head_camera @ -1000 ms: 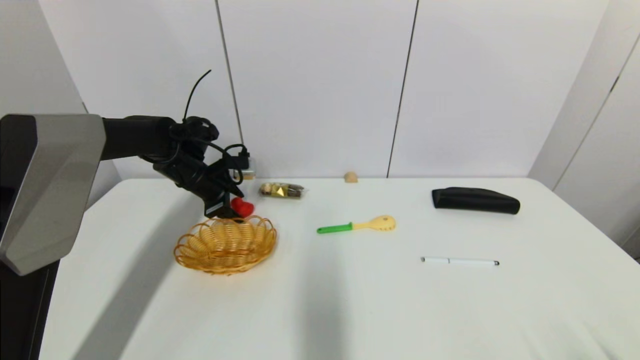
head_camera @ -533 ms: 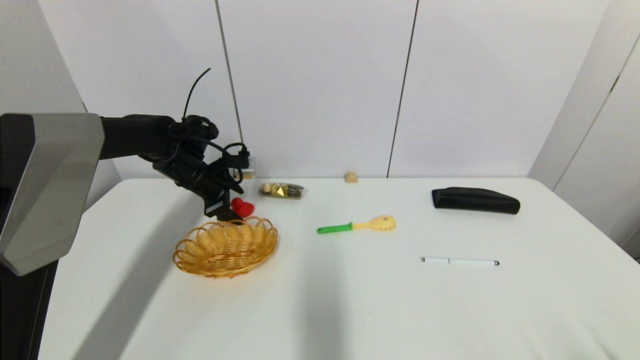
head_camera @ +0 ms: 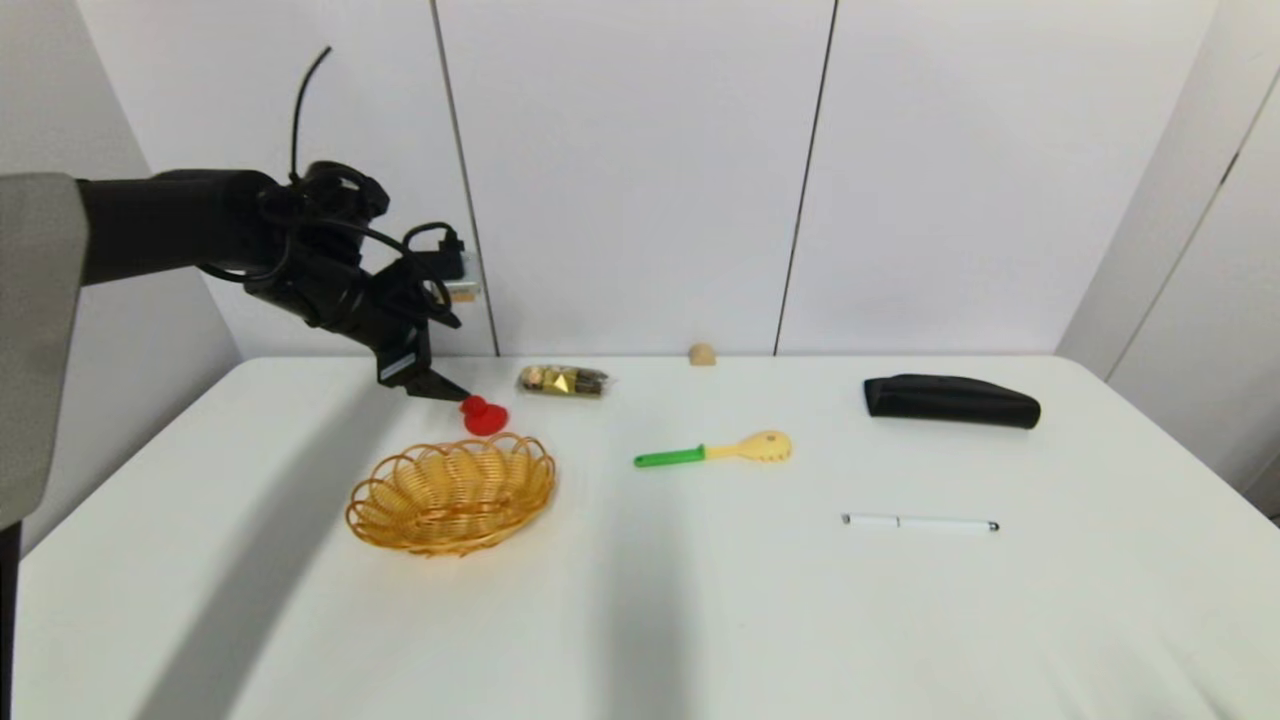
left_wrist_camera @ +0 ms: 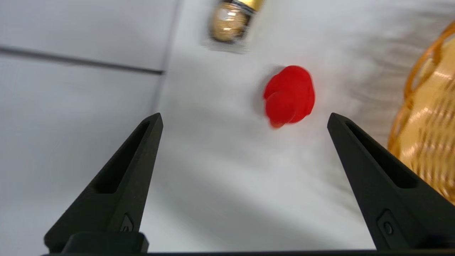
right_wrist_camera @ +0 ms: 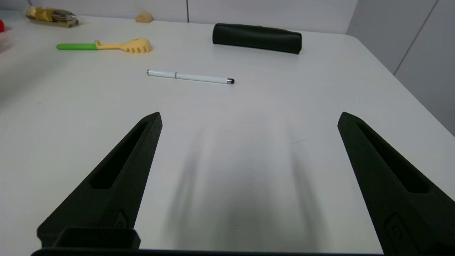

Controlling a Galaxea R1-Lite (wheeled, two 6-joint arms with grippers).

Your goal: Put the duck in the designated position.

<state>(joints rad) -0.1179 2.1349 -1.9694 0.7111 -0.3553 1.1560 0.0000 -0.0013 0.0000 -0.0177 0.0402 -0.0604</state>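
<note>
The small red duck (head_camera: 483, 416) (left_wrist_camera: 289, 95) sits on the white table just behind the far rim of the wicker basket (head_camera: 451, 490) (left_wrist_camera: 428, 121), outside it. My left gripper (head_camera: 440, 390) (left_wrist_camera: 245, 119) hangs open above and to the left of the duck, not touching it; nothing is between its fingers. My right gripper (right_wrist_camera: 249, 117) is open and empty low over the table's near right part, out of the head view.
A wrapped packet of sweets (head_camera: 563, 380) (left_wrist_camera: 233, 21) lies behind the duck near the wall. A green-handled yellow spoon (head_camera: 712, 451), a white pen (head_camera: 918, 522), a black case (head_camera: 950, 400) and a small tan lump (head_camera: 702, 354) lie further right.
My left gripper has let go of the duck and risen up and to the left, away from it. The duck stays on the table behind the basket.
</note>
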